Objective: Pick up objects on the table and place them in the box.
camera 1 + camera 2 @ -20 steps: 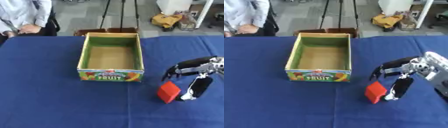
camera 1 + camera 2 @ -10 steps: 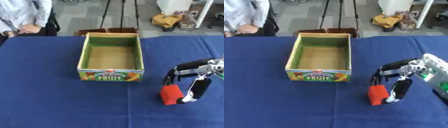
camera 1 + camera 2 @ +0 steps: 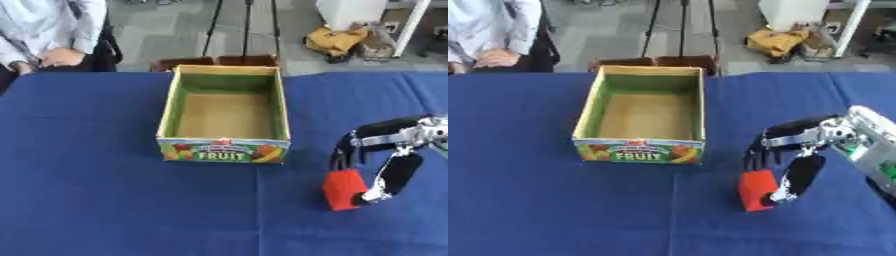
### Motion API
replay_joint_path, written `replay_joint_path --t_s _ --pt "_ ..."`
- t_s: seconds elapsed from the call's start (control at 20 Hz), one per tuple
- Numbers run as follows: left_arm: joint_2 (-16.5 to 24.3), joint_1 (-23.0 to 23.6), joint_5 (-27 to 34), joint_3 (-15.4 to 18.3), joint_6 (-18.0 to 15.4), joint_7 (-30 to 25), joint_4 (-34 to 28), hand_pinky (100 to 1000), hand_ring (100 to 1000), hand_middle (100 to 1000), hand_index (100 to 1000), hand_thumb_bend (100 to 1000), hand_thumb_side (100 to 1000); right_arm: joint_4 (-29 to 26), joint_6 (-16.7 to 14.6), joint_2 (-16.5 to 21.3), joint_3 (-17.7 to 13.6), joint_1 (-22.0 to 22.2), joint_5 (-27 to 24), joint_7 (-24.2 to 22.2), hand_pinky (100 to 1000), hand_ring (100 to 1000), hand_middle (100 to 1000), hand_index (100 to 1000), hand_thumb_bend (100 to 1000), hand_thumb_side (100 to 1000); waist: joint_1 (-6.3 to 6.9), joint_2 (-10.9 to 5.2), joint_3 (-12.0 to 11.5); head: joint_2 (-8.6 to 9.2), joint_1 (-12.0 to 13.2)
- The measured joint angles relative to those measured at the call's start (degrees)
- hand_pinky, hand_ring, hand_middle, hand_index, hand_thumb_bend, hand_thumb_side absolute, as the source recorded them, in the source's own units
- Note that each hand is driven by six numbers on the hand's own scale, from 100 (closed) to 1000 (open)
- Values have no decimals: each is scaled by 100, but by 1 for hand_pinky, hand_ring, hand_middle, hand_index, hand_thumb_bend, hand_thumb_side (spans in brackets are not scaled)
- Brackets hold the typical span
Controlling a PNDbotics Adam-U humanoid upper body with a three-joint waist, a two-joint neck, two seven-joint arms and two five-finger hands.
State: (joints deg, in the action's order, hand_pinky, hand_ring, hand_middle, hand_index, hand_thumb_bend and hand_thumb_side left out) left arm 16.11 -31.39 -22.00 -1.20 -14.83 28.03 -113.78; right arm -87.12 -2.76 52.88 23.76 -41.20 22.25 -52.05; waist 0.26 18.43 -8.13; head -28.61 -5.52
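Right hand (image 3: 385, 155) reaching in from the right edge, curled down over a red block (image 3: 344, 190), fingers (image 3: 339, 159) hanging at the block's far side and thumb (image 3: 395, 175) pressed along its right face, closing around it but not yet pinching it. Still mostly open, not fully shut. Block tilted a little, lower edge at the blue table (image 3: 105, 190); not yet lifted. Grip being taken from above, probably to leave the underside free for setting down and to keep the wrist high enough to pass over a wall. Block well to the right of, and nearer than, the cardboard box (image 3: 223, 116), which sits open-topped at the middle of the table, its printed front panel marked FRUIT facing the camera, its floor bare brown card, its inner walls green. Judged by this: pickup step in hand, carry and drop into the box yet to come; next move calls for closing the grip, then a lift above the box's right wall, then a sweep left and slightly away. Risk: block slipping or rotating in a two-sided pinch, or clipping the rim if carried too low. Left hand not visible in either view. No other loose item seen on the table.
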Motion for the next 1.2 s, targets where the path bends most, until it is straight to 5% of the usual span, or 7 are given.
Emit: replay_joint_path --t_s 0.35,0.55,1.15,1.2 --pt "-3 0 0 0 -2 2 0 791 882 858 951 100 952 4 64 -27 109 46 175 -3 664 762 731 852 555 383 0 0 0 0 -2" --pt "-4 0 0 0 -3 3 0 790 882 856 949 100 951 32 147 -83 130 43 291 27 587 716 628 779 494 389 0 0 0 0 -2" --pt "-6 0 0 0 0 6 0 788 879 852 943 100 951 55 493 -139 131 41 459 846 467 653 587 655 464 313 0 0 0 0 -6" --pt "-6 0 0 0 1 6 0 785 878 850 941 100 949 55 493 -141 132 41 469 873 329 571 510 566 387 215 0 0 0 0 -7"
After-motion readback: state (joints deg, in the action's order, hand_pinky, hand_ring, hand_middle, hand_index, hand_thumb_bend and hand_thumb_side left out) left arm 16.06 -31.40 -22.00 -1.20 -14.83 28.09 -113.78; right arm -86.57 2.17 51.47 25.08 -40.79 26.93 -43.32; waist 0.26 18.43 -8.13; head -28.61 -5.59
